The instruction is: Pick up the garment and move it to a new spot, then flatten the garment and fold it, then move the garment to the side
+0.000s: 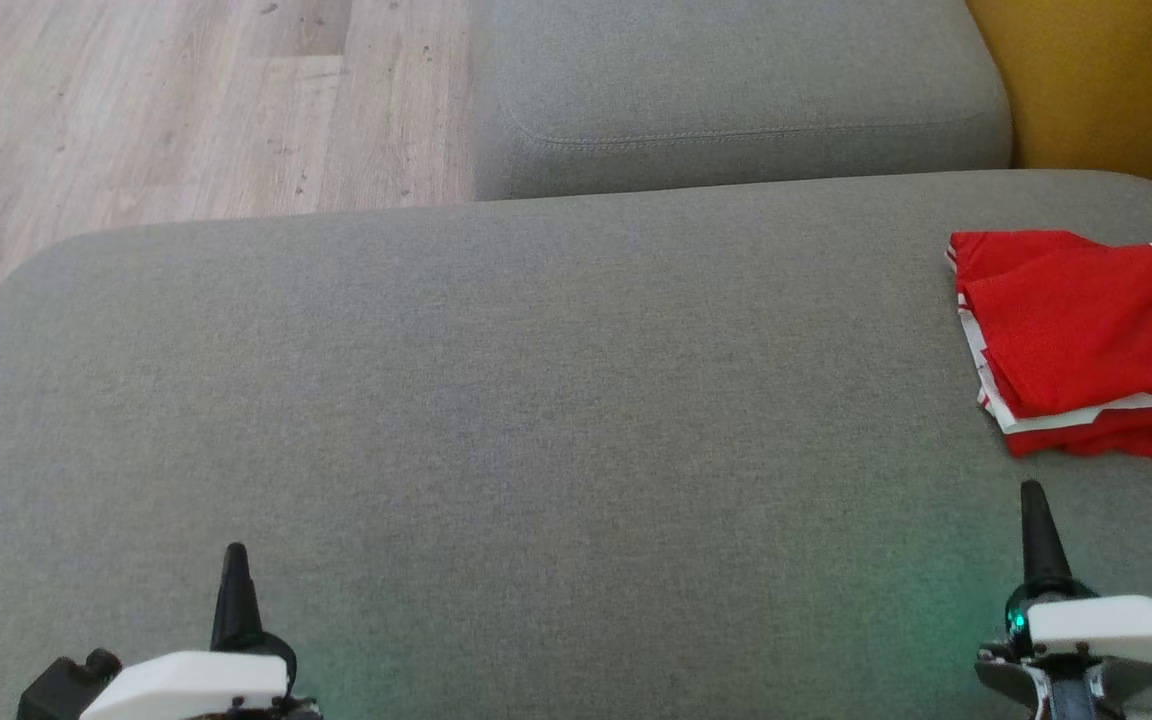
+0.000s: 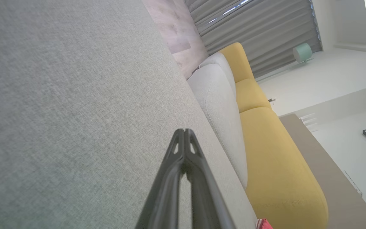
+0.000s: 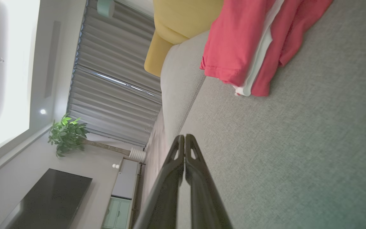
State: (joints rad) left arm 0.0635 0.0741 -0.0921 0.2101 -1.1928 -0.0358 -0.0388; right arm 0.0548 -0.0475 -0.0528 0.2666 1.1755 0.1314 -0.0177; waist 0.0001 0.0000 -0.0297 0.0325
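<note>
A folded red garment with white trim and a black number lies on the grey sofa seat at the far right, partly cut off by the head view's edge. The right wrist view has the garment at its top. My right gripper is shut and holds nothing, hovering just in front of the garment's near edge; its fingertips meet. My left gripper is shut with nothing in it, low at the front left, far from the garment, with its tips pressed together.
A second grey cushion lies beyond the seat, with a yellow cushion at the back right. Wooden floor shows at the upper left, beyond the seat's rounded left edge.
</note>
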